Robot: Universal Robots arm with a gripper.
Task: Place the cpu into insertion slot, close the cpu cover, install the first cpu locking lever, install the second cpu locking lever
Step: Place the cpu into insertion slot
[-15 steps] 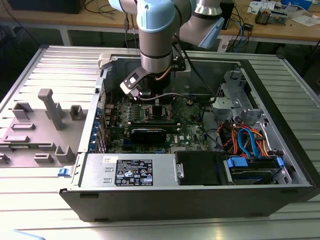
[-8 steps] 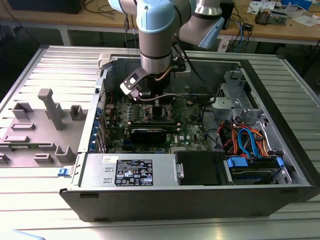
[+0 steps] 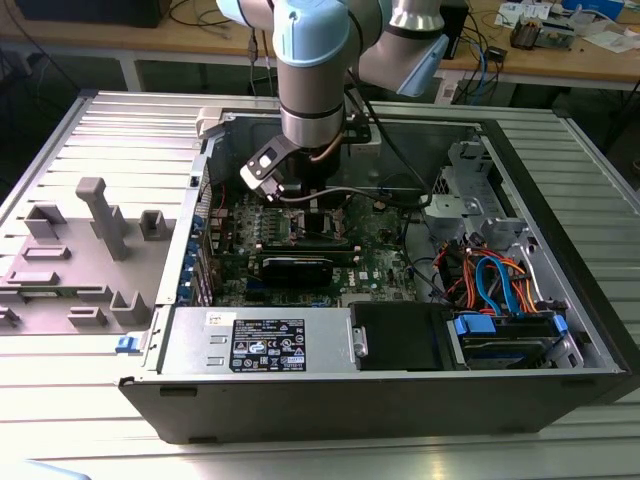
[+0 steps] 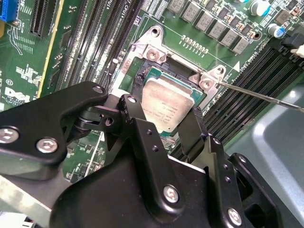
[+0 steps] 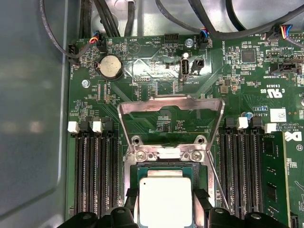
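White silkscreen lettering is printed all over the green circuit board (image 5: 156, 71) in the first wrist view. A small white sticker (image 5: 278, 114) is stuck there too. Faint engraving is carried on the cpu (image 4: 167, 102) top. A printed label (image 3: 265, 347) is fixed on the grey power supply box (image 3: 195, 345). Nothing is transcribed.

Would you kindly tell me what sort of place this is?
Probably a robotics lab: a robot arm works over an open computer case on a slatted metal table, with cluttered wooden benches behind.

Robotics lab: opened computer case (image 3: 300, 410) on slatted metal table (image 3: 90, 400), cable-strewn wooden benches (image 3: 560, 68) behind.
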